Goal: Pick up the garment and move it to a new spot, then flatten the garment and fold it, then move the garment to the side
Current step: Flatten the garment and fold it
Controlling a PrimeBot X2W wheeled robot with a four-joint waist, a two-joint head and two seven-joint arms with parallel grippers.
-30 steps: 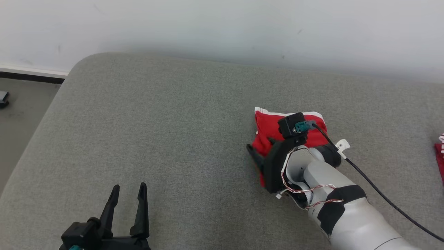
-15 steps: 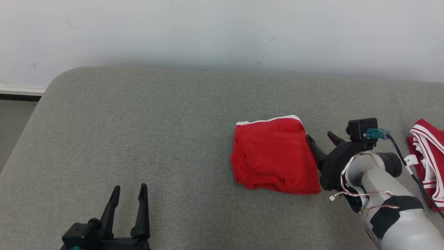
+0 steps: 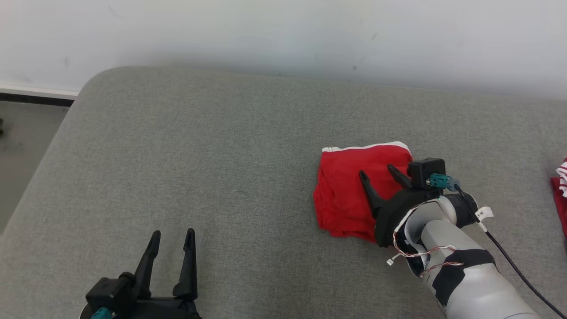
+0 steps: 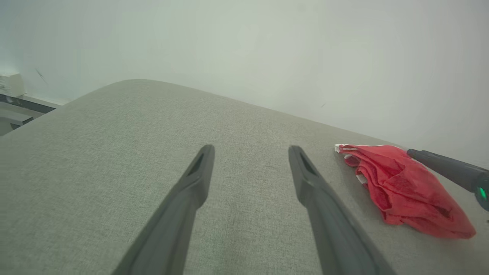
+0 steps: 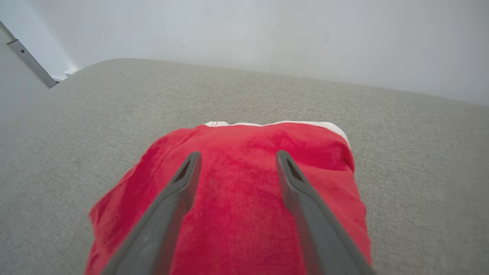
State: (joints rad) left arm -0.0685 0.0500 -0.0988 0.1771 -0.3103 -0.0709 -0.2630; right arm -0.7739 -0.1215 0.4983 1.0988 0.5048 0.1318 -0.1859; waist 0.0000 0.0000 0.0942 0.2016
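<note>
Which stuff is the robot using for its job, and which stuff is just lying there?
For the job: folded red garment, open right gripper over it, open left gripper, grey cushion underneath.
Just lying about: red-and-white cloth at the right edge.

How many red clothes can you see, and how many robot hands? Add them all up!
Red clothes: 2 (folded garment, red-and-white piece at the right edge)
Robot hands: 2 (left gripper, right gripper)
Total: 4

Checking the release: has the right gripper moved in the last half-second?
Yes. The right gripper was right of the red garment; now it's over it.
</note>
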